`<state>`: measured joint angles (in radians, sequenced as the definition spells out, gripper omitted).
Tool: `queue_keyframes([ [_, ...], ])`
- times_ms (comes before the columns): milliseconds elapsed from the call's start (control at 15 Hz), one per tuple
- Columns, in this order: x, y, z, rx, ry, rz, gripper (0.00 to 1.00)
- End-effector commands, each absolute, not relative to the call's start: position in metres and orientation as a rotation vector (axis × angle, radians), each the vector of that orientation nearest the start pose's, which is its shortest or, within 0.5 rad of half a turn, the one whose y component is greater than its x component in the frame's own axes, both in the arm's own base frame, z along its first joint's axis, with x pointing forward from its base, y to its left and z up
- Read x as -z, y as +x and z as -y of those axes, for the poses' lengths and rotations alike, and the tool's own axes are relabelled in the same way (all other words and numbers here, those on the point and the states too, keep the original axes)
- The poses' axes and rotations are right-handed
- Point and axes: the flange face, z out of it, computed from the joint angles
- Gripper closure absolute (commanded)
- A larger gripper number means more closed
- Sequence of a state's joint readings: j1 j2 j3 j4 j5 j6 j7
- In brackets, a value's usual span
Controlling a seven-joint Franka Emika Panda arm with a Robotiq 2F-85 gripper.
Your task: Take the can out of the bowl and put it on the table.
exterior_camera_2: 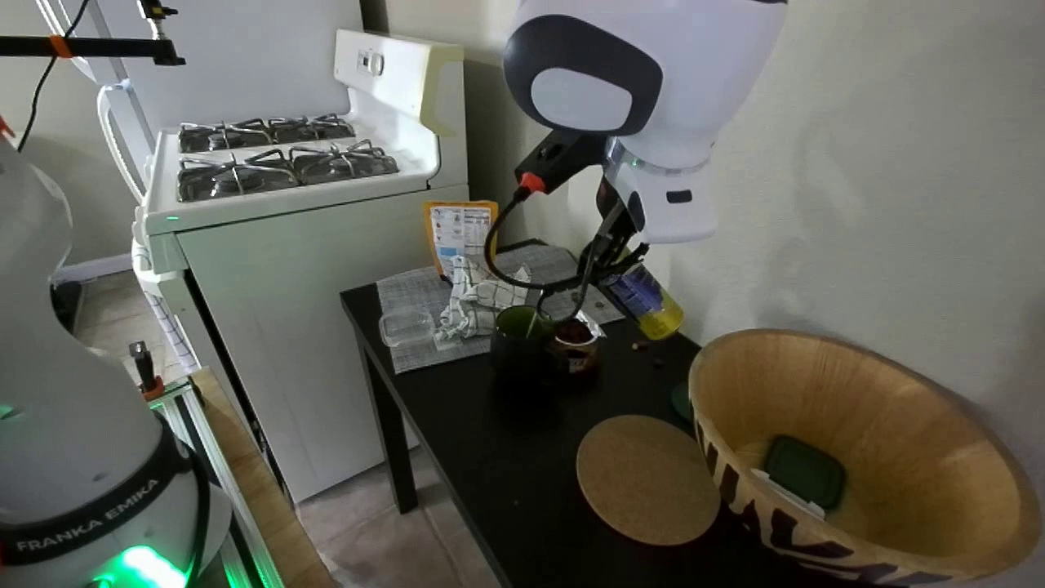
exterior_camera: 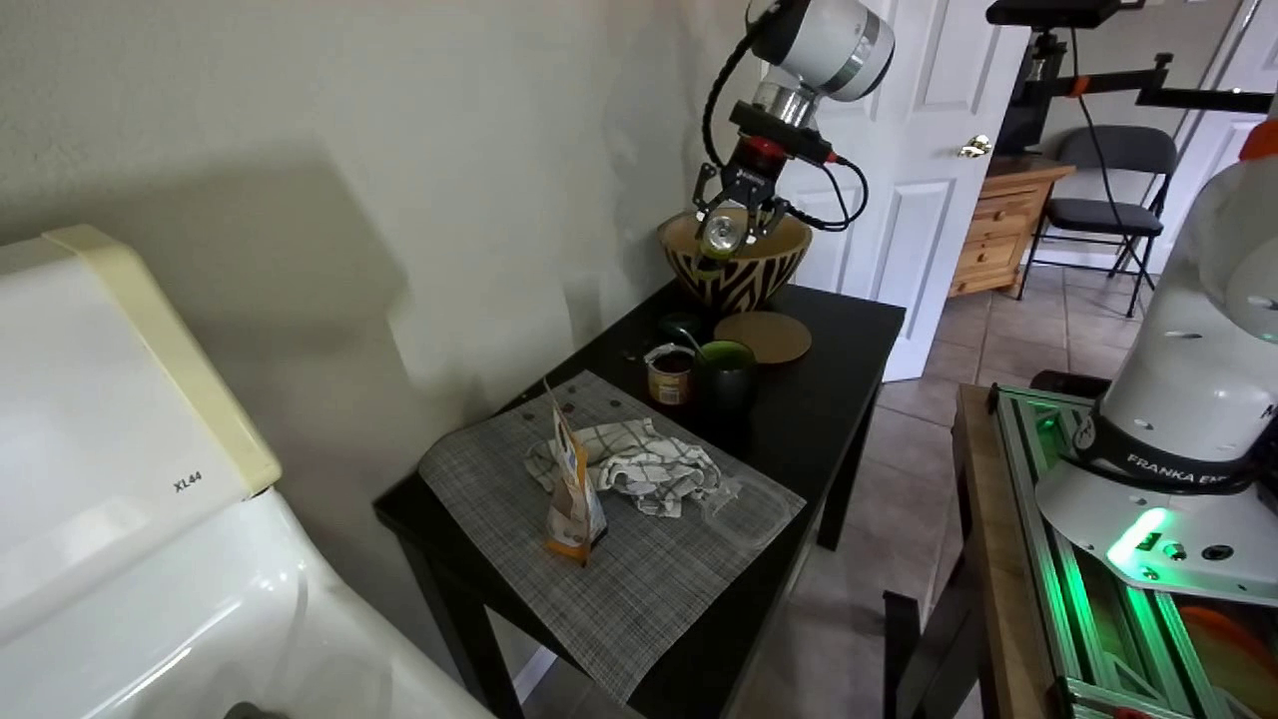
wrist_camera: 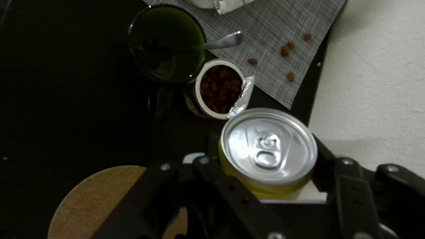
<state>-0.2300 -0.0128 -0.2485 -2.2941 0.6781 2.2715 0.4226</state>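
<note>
While the can (exterior_camera_2: 651,306) hangs tilted above the table (exterior_camera_2: 514,457), right of centre in an exterior view, pinched in the gripper (wrist_camera: 268,156), we call it: out of the bowl (exterior_camera_2: 922,465) at lower right, placing still to come. Next, we'd want it levelled and eased down onto bare black surface, clear of the tub (exterior_camera: 668,387). That tub shows brown nuts (wrist_camera: 220,89), the mug (exterior_camera: 727,387) a metal utensil (wrist_camera: 227,40); the bowl holds a dark green piece (exterior_camera_2: 804,471) and a white strip (exterior_camera_2: 788,492).
</note>
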Motion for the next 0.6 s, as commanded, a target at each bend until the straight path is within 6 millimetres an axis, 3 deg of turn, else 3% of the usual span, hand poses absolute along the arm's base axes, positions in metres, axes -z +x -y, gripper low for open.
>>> queue_keyframes([
  [0, -0.345, 0.459, 0.238, -0.101, -2.019, -1.62, 0.62],
  [67, -0.339, 0.459, 0.239, -0.113, -2.062, -1.633, 0.62],
  [133, -0.342, 0.455, 0.235, -0.086, -2.039, -1.647, 0.37],
  [333, -0.331, 0.457, 0.237, -0.111, -2.045, -1.657, 0.37],
  [400, -0.329, 0.46, 0.236, -0.13, -2.017, -1.654, 0.62],
  [533, -0.324, 0.463, 0.237, -0.165, -1.962, -1.65, 0.62],
])
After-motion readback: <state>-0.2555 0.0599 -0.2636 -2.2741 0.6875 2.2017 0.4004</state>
